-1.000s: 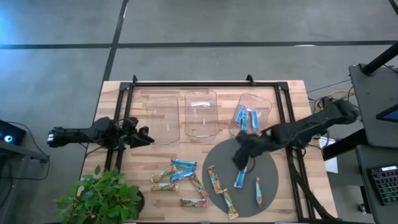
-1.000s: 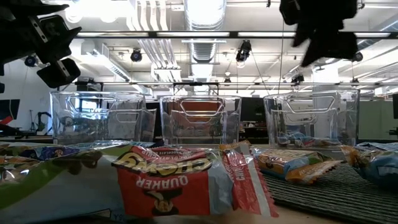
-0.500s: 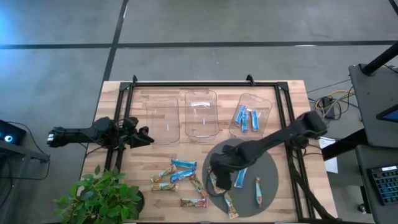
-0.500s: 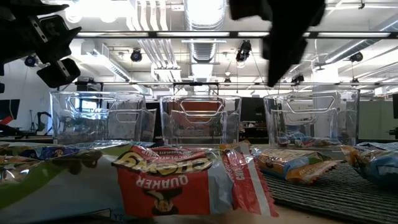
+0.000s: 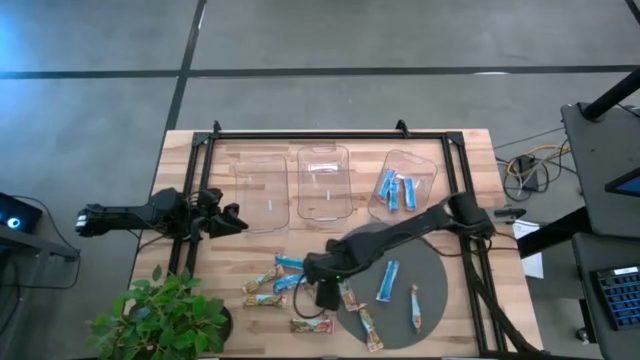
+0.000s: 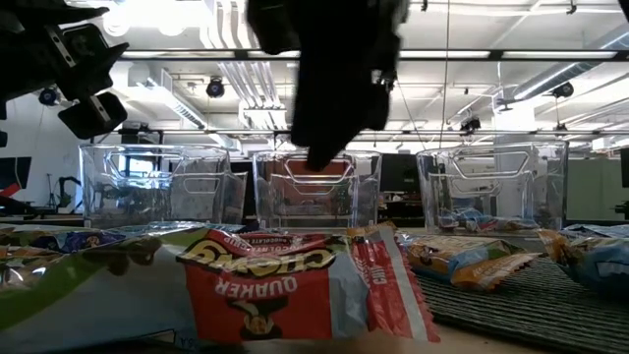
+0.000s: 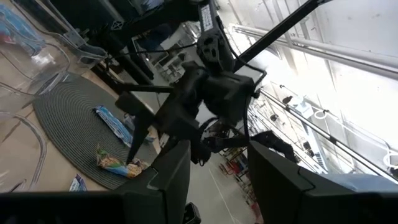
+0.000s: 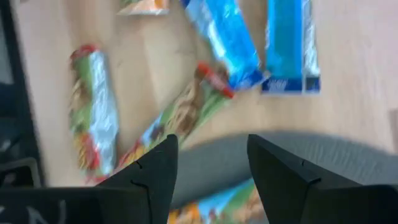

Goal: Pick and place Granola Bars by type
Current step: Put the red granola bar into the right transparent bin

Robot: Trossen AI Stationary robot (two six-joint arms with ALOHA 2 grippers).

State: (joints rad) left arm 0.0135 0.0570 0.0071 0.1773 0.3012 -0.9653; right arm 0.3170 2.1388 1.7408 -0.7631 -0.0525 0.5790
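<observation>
Loose granola bars lie flat near the table's near edge: blue ones point(image 5: 293, 264) and tan ones point(image 5: 264, 299) on the wood, and more on the round grey mat point(image 5: 440, 268), among them a blue bar point(image 5: 388, 280). Three blue bars point(image 5: 393, 188) lie in the right clear tray point(image 5: 425, 172). My right gripper point(image 5: 322, 294) hangs open above the bars at the mat's left edge. Its wrist view shows two blue bars point(image 8: 227, 37) and a tan, red-tipped bar point(image 8: 186, 112) beyond the gripper point(image 8: 212, 163). My left gripper point(image 5: 236, 222) waits open by the left tray point(image 5: 262, 190).
A middle clear tray point(image 5: 323, 182) stands between the other two along the far side. A black frame point(image 5: 330, 134) runs round the tray area. A potted plant point(image 5: 165, 315) sits at the near left corner. In the low view a red-printed wrapper point(image 6: 265, 285) fills the foreground.
My right gripper has swept from beside the right tray across the mat, toward the table's left and near edges. It now hangs over the loose bars at the mat's left edge. The bars have stayed where they were.
</observation>
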